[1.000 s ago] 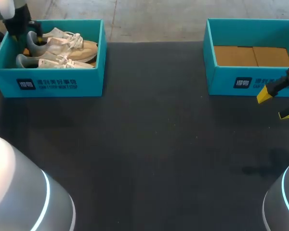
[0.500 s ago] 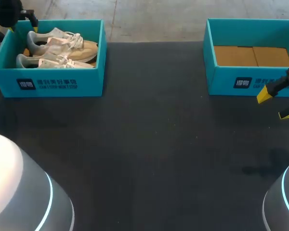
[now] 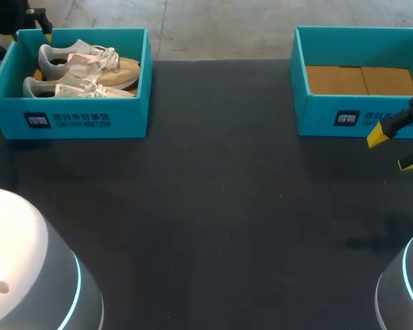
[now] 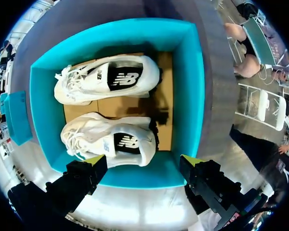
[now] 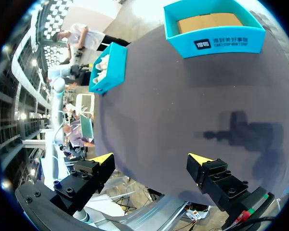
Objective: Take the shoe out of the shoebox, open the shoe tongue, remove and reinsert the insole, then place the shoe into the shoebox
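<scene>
The left end effector [image 4: 143,160] is wide open and empty; just ahead of it, two shoes [image 4: 108,82] with black logo labels lie in the shoebox [image 4: 185,86]. The right end effector [image 5: 151,158] is also open and empty.

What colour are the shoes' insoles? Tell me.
The insoles are black; left wrist view shows them best.

- A dark, matte table [image 3: 213,206] fills most of the head view.
- A second teal box [image 3: 316,113] stands at the table's far right (open at the top), with black print on its front wall.
- Its floor is brown cardboard [image 3: 361,80], in two panels that meet at a seam.
- A soft, dark shadow [image 5: 241,132] lies on the table, on the near side of that box and well apart from it.
</scene>
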You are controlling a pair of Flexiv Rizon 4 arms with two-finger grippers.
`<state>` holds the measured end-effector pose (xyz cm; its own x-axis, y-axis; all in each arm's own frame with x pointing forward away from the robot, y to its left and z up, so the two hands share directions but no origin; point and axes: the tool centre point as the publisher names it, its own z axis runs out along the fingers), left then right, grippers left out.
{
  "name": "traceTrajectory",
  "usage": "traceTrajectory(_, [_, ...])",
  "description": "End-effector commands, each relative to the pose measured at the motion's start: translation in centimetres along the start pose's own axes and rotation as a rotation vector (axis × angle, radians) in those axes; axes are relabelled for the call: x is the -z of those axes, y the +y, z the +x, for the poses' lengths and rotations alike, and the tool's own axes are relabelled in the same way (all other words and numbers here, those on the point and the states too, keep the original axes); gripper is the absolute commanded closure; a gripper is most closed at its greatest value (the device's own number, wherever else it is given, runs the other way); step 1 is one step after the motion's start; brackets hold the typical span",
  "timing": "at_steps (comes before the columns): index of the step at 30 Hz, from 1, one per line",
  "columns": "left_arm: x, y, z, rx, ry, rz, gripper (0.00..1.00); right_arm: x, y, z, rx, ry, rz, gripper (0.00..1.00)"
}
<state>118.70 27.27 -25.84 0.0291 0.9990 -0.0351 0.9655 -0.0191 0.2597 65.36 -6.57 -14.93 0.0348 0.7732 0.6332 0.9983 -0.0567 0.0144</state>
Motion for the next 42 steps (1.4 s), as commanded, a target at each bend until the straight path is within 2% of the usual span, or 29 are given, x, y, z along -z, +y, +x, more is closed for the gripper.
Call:
traceTrajectory(1, [1.5, -1.2, 0.0, 0.005, -0.001, -0.003, 0.00, -0.1, 0.0, 0.0, -0.002, -0.003, 0.000, 0.00])
traceTrajectory(9, [3.4, -2.9, -0.1, 0.009, -0.016, 0.034, 0.00, -0.1, 0.0, 0.0, -0.002, -0.003, 0.000, 0.00])
traceTrajectory(20, [5.4, -7.0, 0.7, -0.013, -0.012, 0.044, 0.00, -0.1, 0.0, 0.0, -0.002, -0.003, 0.000, 0.00])
traceTrajectory(28, [6.1, -10.1, 1.3, -0.010, -0.021, 0.072, 0.00, -0.1, 0.0, 0.0, -0.002, -0.003, 0.000, 0.00])
traceTrajectory(36, [5.4, -12.8, 1.1, -0.034, 0.004, 0.108, 0.00, -0.1, 0.0, 0.0, -0.002, -0.003, 0.000, 0.00])
traceTrajectory(42, [5.4, -12.8, 1.1, -0.034, 0.004, 0.108, 0.00, -0.1, 0.0, 0.0, -0.002, -0.003, 0.000, 0.00])
